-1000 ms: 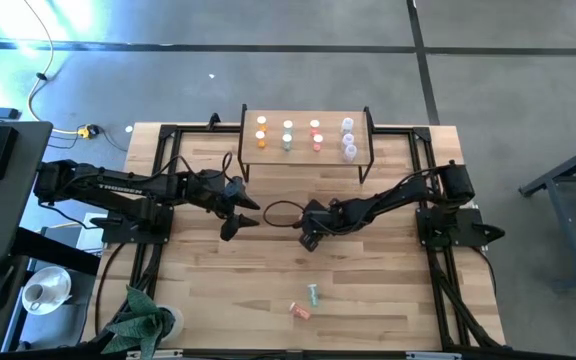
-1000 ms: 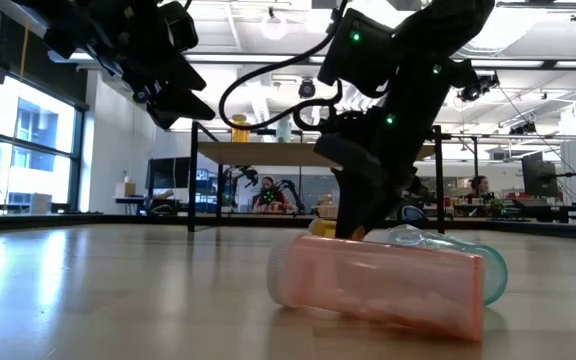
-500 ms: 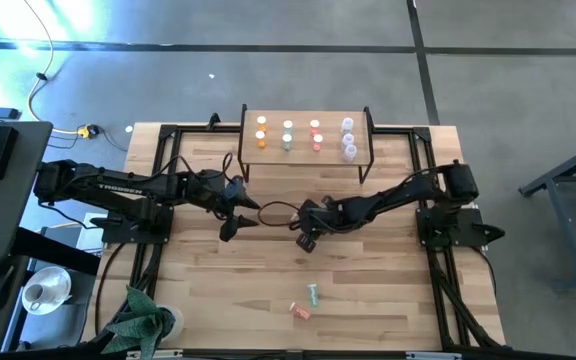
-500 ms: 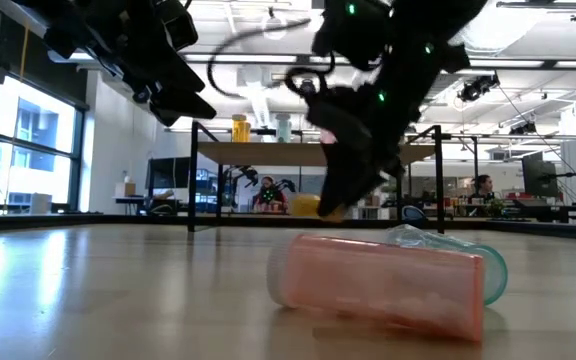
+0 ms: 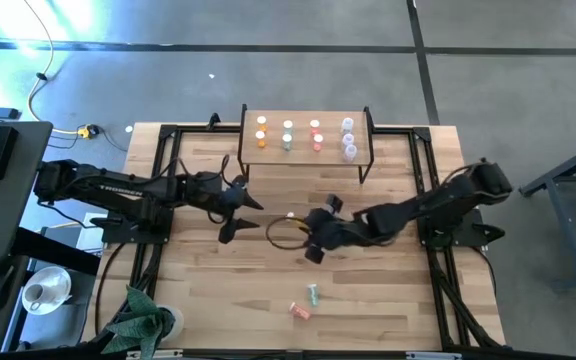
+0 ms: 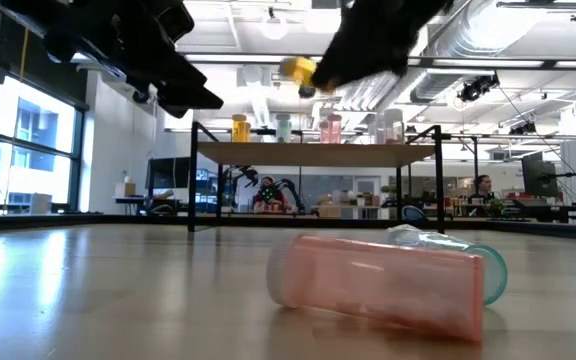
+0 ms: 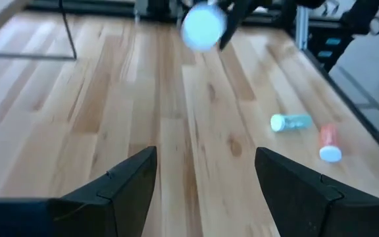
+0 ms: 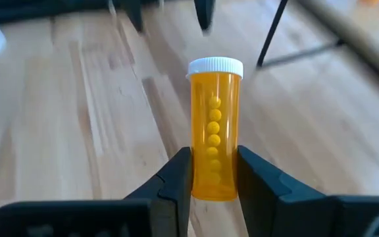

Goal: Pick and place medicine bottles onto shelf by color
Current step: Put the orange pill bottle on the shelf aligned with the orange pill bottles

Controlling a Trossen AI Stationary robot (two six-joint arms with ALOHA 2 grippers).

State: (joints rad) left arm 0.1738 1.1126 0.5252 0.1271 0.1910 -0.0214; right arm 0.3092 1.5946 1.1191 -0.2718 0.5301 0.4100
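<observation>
My right gripper (image 8: 212, 176) is shut on an orange medicine bottle (image 8: 214, 125) with a white cap, high above the table's middle (image 5: 293, 217) (image 6: 298, 72). To its left, my left gripper (image 5: 245, 217) hangs open with nothing in it (image 7: 206, 178). The shelf (image 5: 274, 150) stands at the far edge and carries orange (image 5: 261, 133), green (image 5: 287, 136), pink (image 5: 315, 136) and clear (image 5: 348, 140) bottles in rows. A green bottle (image 5: 314, 294) and a pink one (image 5: 300, 311) lie on their sides near the front edge. My right gripper pinches the lower part of the orange bottle's body (image 8: 213, 179) between its two fingers, one on each side. The bottle points the same way as the fingers, and its capped end (image 8: 215, 66) sticks out past them. It is lifted clear of the table.
The lying pink bottle (image 6: 378, 285) and the green one (image 6: 468, 258) fill the low view's foreground. A black cable loop (image 5: 284, 233) hangs under the right arm. A green plant (image 5: 143, 320) sits at the near left corner. People (image 6: 265, 195) are in the room behind.
My right gripper has risen steeply from the tabletop with the orange bottle, which was down at the table and now hangs clear, well above shelf height in the low view. The right arm still reaches over the table's middle.
</observation>
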